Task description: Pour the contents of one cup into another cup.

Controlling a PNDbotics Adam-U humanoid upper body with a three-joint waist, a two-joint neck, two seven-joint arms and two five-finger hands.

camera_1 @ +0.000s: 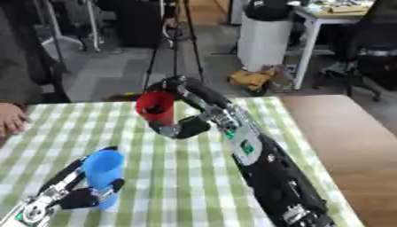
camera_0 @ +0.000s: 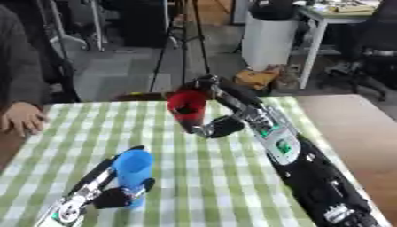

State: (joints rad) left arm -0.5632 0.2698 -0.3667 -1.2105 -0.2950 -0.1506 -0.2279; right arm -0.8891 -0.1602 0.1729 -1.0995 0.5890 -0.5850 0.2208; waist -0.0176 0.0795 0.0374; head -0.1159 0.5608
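Note:
A red cup is held up above the far middle of the table, tipped so its mouth faces left and toward me. My right hand is shut on it, fingers over the top and thumb below. A blue cup stands upright on the checked cloth at the near left. My left hand is shut on the blue cup, with fingers behind it and the thumb across its lower front. Something dark shows inside the red cup; what is inside the blue cup is hidden.
The table wears a green and white checked cloth; bare wood shows along its right side. A person's hand rests on the far left edge. A white bin and a desk stand beyond the table.

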